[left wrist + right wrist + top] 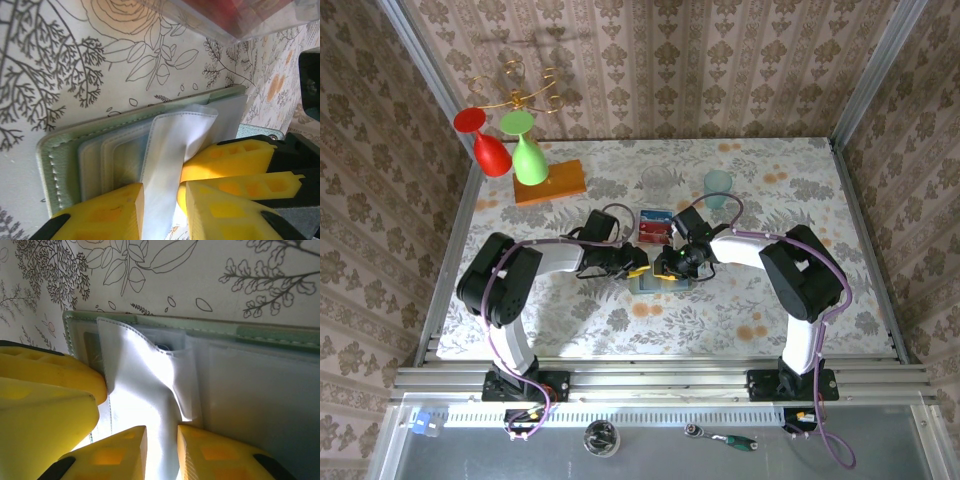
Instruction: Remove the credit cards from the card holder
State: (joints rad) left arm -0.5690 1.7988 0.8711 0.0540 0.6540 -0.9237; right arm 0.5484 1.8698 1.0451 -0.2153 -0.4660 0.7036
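Right tool [161, 431]: yellow jaws part open around card holder's clear flap. Left tool [161, 195]: jaws straddle same flap; grip cannot be told. Credit cards [655, 225]: on desk [790, 170], just beyond holder. Visible slots look empty; extraction seemingly near complete.

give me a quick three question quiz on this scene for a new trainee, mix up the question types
1. True or false: the holder lies closed.
2. What sits between the fingers of the right end effector? A a clear flap of the holder; B a spoon; C a coin.
3. Fill in: the green glass hangs over the orange ____.
Key: 1 false, it lies open; 2 A; 3 block.
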